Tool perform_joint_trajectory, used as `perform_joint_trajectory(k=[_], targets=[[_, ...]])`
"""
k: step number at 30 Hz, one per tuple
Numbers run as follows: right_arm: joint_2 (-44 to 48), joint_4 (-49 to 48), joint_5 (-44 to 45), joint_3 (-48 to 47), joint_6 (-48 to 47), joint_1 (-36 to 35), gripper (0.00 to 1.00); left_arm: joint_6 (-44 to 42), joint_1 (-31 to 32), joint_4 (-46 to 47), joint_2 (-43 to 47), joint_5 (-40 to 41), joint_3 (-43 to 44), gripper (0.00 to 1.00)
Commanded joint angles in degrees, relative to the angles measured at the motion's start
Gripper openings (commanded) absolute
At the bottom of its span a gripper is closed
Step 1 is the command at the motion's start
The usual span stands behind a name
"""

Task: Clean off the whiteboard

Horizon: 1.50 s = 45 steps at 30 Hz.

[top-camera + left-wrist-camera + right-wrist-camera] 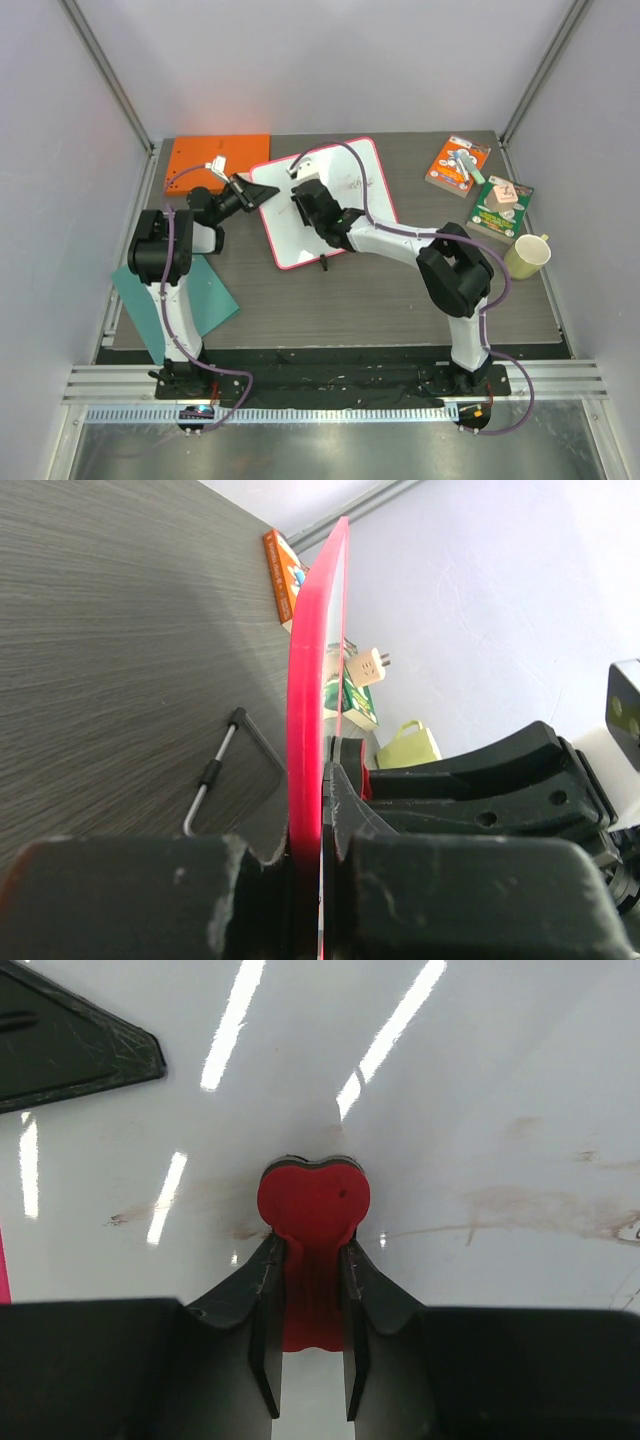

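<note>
Fig. Dark wood-grain table [350,300] inside a white-walled enclosure, seen from overhead and from both wrist cameras as I operate the two arms remotely.

(a) The whiteboard [340,175] is held up above the centre rear of the table, turned at an angle, its pink-red rim facing the orange board [215,150] at the rear left. A teal sheet [190,290] lies at the near left, partly under the left arm.

(b) The left gripper [258,192] meets the whiteboard at its left edge. In my left wrist view its jaws are closed on the pink-red rim [318,680], which runs edge-on up the frame from between the fingers [420,880].

(c) The right gripper [305,190] is over the middle of the board. In my right wrist view its jaws grip a red eraser [313,1205], whose rounded head sits against the white surface. Faint brownish smears [540,1205] streak the board to the right of the eraser, and a fainter one lies to its left.

(d) At the rear right, well apart from the whiteboard, are two packaged items [457,165] [500,207] and a yellow-green mug [527,255]. A small black object [322,265] lies just beside the board's near edge.
</note>
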<state>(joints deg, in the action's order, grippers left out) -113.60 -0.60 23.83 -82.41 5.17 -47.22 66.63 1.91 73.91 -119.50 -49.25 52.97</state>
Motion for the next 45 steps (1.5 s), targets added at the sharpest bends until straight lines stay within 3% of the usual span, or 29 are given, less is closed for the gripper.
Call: perform_joint_trajectory(k=[1, 5, 14, 21, 25, 31, 37, 45], targets=[[-7.6, 1.9, -11.4, 6.4, 0.3, -1.7, 0.01, -11.8, 1.3, 1.2, 2.8, -1.2, -0.9, 0.0], [-8.1, -5.8, -11.4, 10.6, 0.0, -2.0, 0.01, -12.8, 1.3, 0.1, 3.4, -0.9, -1.2, 0.0], [-9.9, -8.7, -13.7, 11.1, -2.7, -5.9, 0.01, -13.4, 1.6, -1.6, 3.0, -0.8, -0.6, 0.0], [-11.0, -4.9, -7.0, 9.2, 0.4, -4.8, 0.01, -15.1, 2.0, -3.9, 3.6, -0.8, -0.3, 0.0], [-11.1, 6.1, -1.6, 6.0, 5.0, -2.0, 0.01, -15.7, 2.1, -4.7, 3.7, -0.8, -0.2, 0.0], [-9.1, 11.6, -0.8, 7.6, 7.5, 2.7, 0.01, -16.0, 2.4, -5.4, 3.7, -1.3, 0.0, 0.0], [-6.8, 13.6, -1.6, 11.3, 10.7, 9.2, 0.01, -17.0, 2.5, -6.4, 4.0, -1.0, 0.0, 0.0], [-5.8, 14.0, 1.2, 12.8, 12.9, 10.8, 0.01, -17.1, 2.5, -6.7, 4.1, -1.0, 0.0, 0.0]])
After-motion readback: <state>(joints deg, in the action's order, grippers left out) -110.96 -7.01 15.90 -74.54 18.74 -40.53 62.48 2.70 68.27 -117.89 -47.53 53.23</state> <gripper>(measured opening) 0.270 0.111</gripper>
